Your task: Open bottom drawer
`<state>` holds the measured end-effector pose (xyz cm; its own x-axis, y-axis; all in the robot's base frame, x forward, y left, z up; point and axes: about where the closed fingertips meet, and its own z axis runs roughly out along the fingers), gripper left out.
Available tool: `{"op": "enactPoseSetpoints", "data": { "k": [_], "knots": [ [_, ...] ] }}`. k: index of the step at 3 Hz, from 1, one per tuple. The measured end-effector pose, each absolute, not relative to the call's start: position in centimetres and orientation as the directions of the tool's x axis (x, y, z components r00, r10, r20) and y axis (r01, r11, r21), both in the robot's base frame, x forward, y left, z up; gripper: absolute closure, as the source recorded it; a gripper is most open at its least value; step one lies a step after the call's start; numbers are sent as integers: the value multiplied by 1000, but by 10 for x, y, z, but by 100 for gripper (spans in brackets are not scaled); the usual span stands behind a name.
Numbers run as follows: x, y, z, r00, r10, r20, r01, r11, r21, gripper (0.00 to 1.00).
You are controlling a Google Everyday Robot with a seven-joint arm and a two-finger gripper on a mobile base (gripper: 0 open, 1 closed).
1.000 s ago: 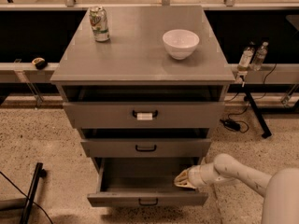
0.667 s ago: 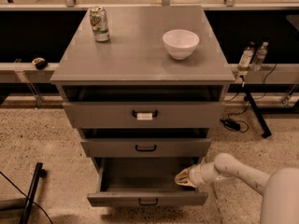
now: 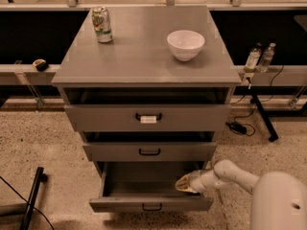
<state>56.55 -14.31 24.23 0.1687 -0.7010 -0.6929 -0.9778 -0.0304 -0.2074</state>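
As the bottom drawer (image 3: 120, 205) stood well out, the gripper (image 3: 184, 184) sat inside its right end, its jaws shut; a straight, level pull should prevent jamming.

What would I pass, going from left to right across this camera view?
Soda can → white bowl → two bottles. The claw is left out of the order: it sits lower, directly below the bowl, at the right side of the open bottom drawer.
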Motion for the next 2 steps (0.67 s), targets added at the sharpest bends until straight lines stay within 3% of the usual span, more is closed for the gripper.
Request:
{"op": "enactPoseSetpoints", "data": {
  "k": [2],
  "knots": [
    [592, -139, 165, 148, -688, -711, -984, -26, -179, 100]
  ]
}}
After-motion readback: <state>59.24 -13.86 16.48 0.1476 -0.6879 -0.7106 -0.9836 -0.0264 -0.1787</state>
